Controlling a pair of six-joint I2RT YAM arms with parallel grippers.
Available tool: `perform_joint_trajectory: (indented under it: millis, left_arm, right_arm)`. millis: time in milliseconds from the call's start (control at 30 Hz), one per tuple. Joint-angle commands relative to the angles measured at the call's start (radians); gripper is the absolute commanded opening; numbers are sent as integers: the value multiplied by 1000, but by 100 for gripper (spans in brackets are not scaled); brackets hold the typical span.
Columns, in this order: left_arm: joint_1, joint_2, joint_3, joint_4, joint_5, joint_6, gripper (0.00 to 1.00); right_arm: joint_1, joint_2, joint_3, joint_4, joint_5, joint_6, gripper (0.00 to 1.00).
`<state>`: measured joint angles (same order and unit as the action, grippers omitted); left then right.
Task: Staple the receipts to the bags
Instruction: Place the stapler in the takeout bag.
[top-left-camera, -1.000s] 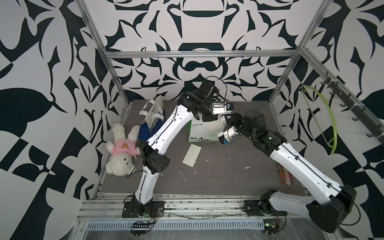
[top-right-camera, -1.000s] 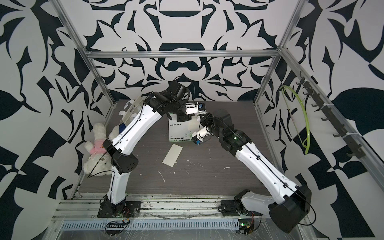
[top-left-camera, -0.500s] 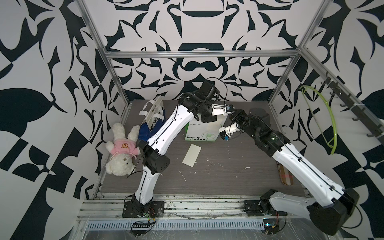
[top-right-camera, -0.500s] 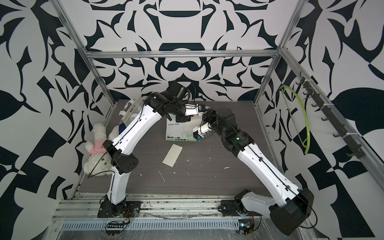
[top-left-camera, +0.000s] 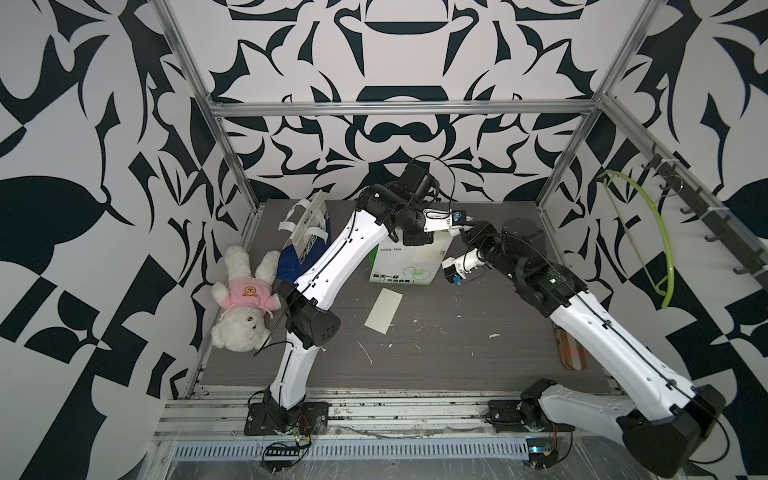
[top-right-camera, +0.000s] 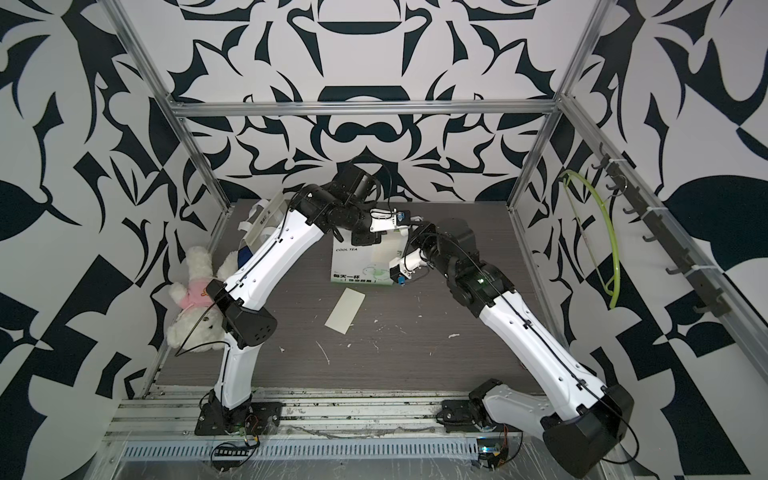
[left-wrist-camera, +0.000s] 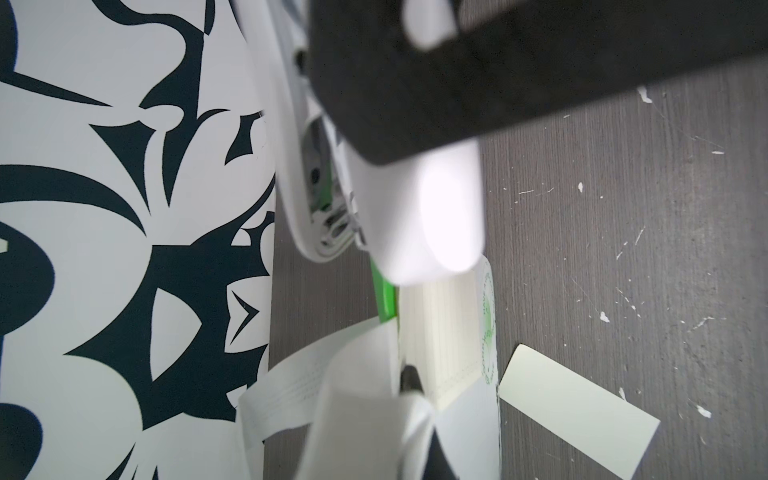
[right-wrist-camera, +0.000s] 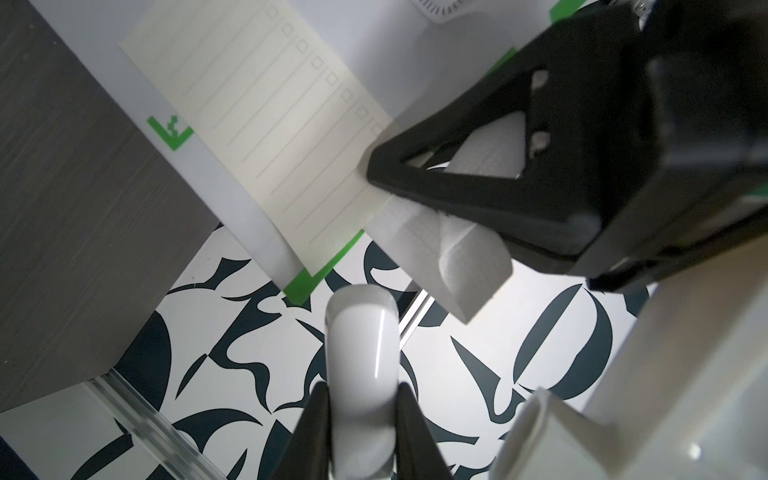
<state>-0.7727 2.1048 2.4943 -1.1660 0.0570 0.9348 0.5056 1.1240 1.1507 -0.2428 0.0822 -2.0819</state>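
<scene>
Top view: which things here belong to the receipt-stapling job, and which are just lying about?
Job: COOL TEA bag, pinned receipt on it, loose receipt, navy CHEE bag, white stapler.
Lying about: teddy bear in pink shirt, brown flat object.

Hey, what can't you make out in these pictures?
Navy bag: top right view, the left arm covers most of it.
Receipt on the green-and-white bag: right wrist view, the left hand covers its corner; any staple is unseen.
Brown object: top view, right arm overlaps it; unidentifiable.
Stapler: left wrist view, blurred; contact with bag unclear.
</scene>
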Motion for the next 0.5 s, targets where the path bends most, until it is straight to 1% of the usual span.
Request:
perform_joint_trajectory:
  millis: [0, 133, 467]
  left_arm:
    - [-4, 1, 47, -10, 33, -9, 0]
    - [-4, -3, 51, -12, 56, -7, 0]
    - [-5, 6, 53, -3, 61, -14, 0]
  right_arm:
    - [4, -17, -8, 19, -15, -228, 0]
    - [8, -12, -2, 25, -18, -228, 0]
    - [15, -1, -4, 24, -16, -231, 0]
